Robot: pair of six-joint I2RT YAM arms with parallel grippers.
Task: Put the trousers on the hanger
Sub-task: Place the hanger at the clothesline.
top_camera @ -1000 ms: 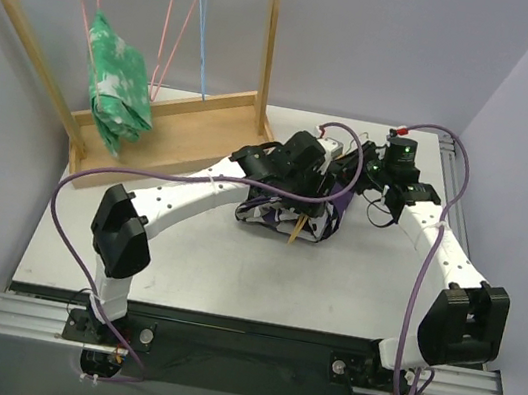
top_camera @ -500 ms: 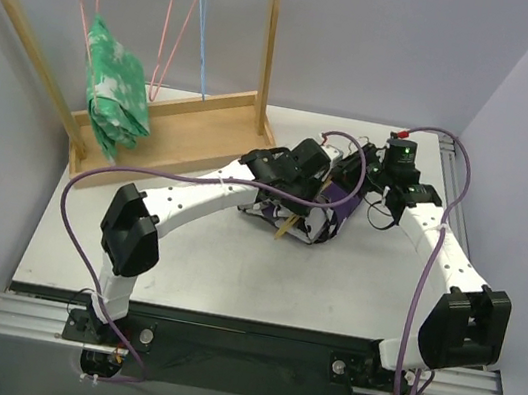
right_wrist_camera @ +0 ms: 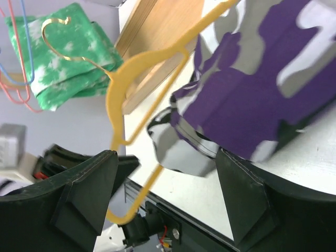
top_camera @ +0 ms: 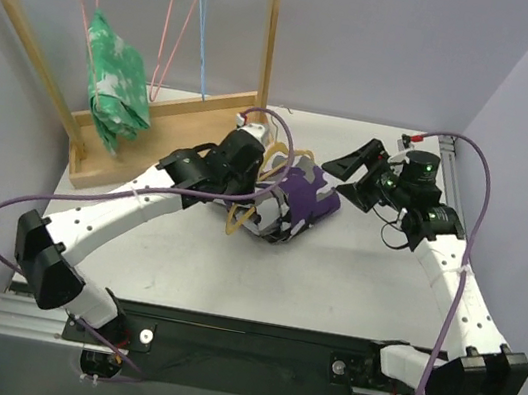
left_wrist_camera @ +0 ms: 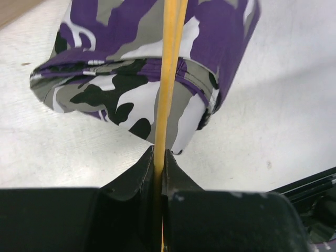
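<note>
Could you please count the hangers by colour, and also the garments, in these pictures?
Yellow hanger: 1
Pink hangers: 2
Blue hanger: 1
Camouflage trousers: 1
Green-and-white garment: 1
Total: 6

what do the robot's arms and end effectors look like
Both the left arm and the right arm have white links joined by chunky black joint housings. A purple cable loops loosely along each. The left end effector and the right end effector are black, each with two wedge-shaped fingers tapering towards the tips.
</note>
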